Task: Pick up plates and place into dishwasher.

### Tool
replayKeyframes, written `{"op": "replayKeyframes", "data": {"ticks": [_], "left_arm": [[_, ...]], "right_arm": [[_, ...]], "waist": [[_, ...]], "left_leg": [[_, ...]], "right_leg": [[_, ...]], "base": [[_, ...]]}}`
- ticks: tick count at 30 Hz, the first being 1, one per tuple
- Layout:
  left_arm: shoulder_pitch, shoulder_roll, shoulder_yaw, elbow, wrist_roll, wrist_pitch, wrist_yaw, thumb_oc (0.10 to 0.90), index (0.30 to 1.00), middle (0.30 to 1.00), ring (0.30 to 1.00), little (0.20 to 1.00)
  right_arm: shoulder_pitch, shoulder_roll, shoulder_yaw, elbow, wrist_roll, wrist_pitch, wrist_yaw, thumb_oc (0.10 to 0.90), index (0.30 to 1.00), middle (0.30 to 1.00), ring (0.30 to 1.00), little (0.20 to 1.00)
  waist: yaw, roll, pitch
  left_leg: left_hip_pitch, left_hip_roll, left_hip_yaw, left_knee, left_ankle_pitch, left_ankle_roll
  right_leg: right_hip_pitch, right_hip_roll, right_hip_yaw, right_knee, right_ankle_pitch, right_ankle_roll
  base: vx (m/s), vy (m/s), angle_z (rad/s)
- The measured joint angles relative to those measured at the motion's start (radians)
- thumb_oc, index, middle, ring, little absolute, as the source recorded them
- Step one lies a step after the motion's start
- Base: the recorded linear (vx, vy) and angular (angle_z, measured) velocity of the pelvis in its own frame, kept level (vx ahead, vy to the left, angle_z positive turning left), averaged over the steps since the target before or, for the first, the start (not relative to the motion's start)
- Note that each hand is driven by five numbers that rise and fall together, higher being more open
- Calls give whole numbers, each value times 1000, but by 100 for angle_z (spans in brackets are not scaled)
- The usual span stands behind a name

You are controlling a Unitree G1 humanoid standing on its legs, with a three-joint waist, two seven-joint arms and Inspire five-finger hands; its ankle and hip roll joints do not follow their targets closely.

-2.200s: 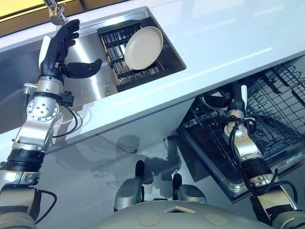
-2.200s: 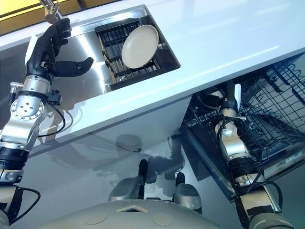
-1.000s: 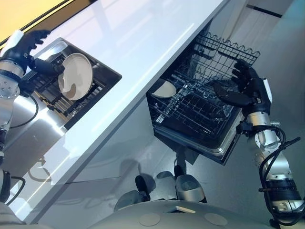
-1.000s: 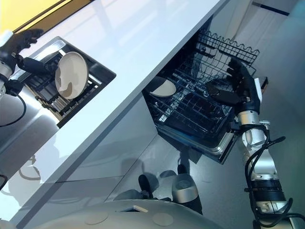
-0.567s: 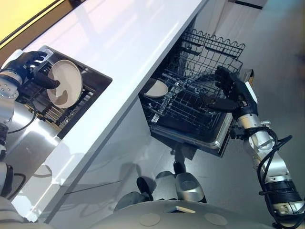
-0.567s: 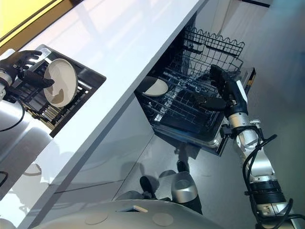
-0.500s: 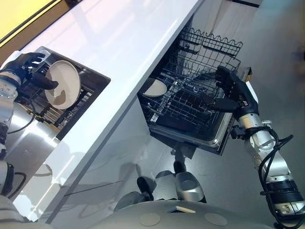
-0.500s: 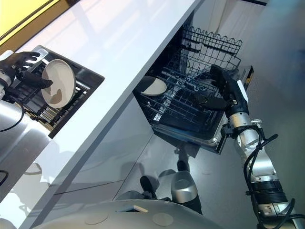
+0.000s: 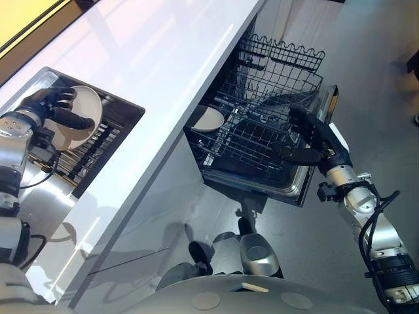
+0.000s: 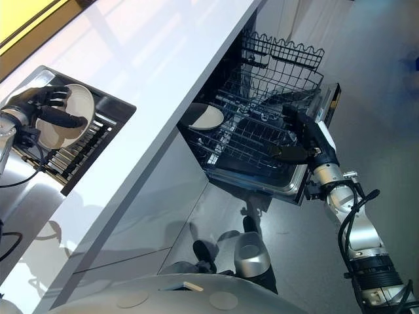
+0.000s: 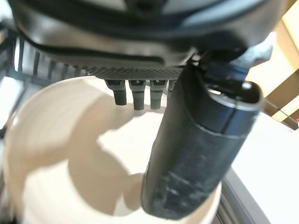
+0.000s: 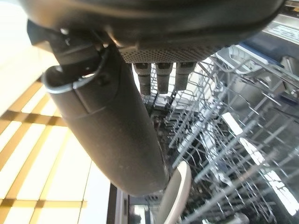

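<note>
White worktop (image 9: pixel 163 59), grey floor below. Sink (image 9: pixel 127 118) is cut in toward the worktop's left end, with a dark slatted rack (image 9: pixel 91 154) inside it. I see the plate (image 9: pixel 88 104) lying tilted, face up, in that rack.

Left hand (image 9: pixel 51 104) is just over it. The arm is bent in over the sink, thumb held above the plate's face, fingers spread above its upper rim, but it's not gripping the plate. Left wrist view agrees: thumb hovering over the cream face, fingertips at the rim.

Dishwasher (image 9: pixel 278 188) is open under the worktop's front edge, wire basket (image 9: pixel 255 137) pulled out. A second plate (image 9: pixel 209 120) stands in it, on the side nearest the worktop.

Right arm reaches up to the basket's outer side. Right hand (image 9: pixel 314 134) is spread, fingers straight, thumb out, holding nothing. Can't tell if it touches the wires.
</note>
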Motion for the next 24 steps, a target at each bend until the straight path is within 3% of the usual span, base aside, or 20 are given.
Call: {"op": "replayKeyframes", "data": {"ticks": [8,9,11,12,14,17,18,19,20,24], "left_arm": [[-27,22,2,43,-164,18,-76,800,900,900,900,900],[-27,28,2,44,-183,18,-89,720,832,832,832,820],[-27,38,3,51,-219,18,-103,446,596,596,596,546],[-28,38,5,61,-227,17,-103,353,516,516,516,453],[-28,43,9,76,-236,15,-103,278,453,453,453,378],[-28,49,10,85,-263,12,-121,350,514,514,514,450],[-28,48,10,85,-278,10,-143,429,582,582,582,529],[-28,43,8,85,-290,10,-165,649,771,771,771,749],[-28,35,8,84,-297,5,-171,800,900,900,900,900],[-27,34,11,83,-306,-24,-175,800,900,900,900,900]], "right_arm": [[-1,0,1,30,-15,0,2,800,900,900,900,900],[-1,0,1,35,-27,0,2,800,900,900,900,900],[0,0,2,37,-30,0,2,800,900,900,900,900],[0,0,2,37,-36,0,2,800,900,900,900,900],[0,0,2,37,-36,0,1,800,900,900,900,900],[0,1,2,37,-40,0,0,800,900,900,900,900],[0,1,2,37,-45,-2,1,800,900,900,900,900],[0,2,2,37,-45,-2,1,800,900,900,900,900],[-1,3,2,37,-45,-2,1,800,900,900,900,900],[2,7,2,37,-46,-3,-2,800,900,900,900,900]], "waist": [[8,1,24],[10,1,30],[13,0,39],[13,0,40],[12,0,40],[14,0,41],[15,-2,42],[17,-3,43],[18,-6,44],[29,-9,46]], "left_leg": [[5,-10,-3,0,-2,7],[6,-10,-3,0,-2,7],[7,-12,-2,0,-2,9],[7,-12,-2,0,-2,9],[8,-11,-2,0,-2,9],[8,-11,-2,0,-3,10],[9,-11,-2,0,-3,11],[9,-11,-2,0,-3,11],[9,-11,-1,0,-3,11],[11,-10,0,0,-4,11]], "right_leg": [[0,-9,-6,0,11,11],[0,-9,-7,0,15,17],[0,-11,-7,0,19,19],[0,-11,-8,0,19,19],[0,-11,-9,0,19,19],[0,-10,-10,0,19,19],[1,-10,-10,0,19,19],[1,-10,-10,0,20,19],[1,-10,-10,0,20,18],[2,-9,-12,0,20,18]], "base": [[-4,0,-2],[-16,-9,-4],[-15,-23,-4],[-21,-33,-1],[-13,-20,0],[-30,-54,0],[-25,-55,-1],[-27,-68,-2],[-14,-58,-3],[-19,-70,-1]]}}
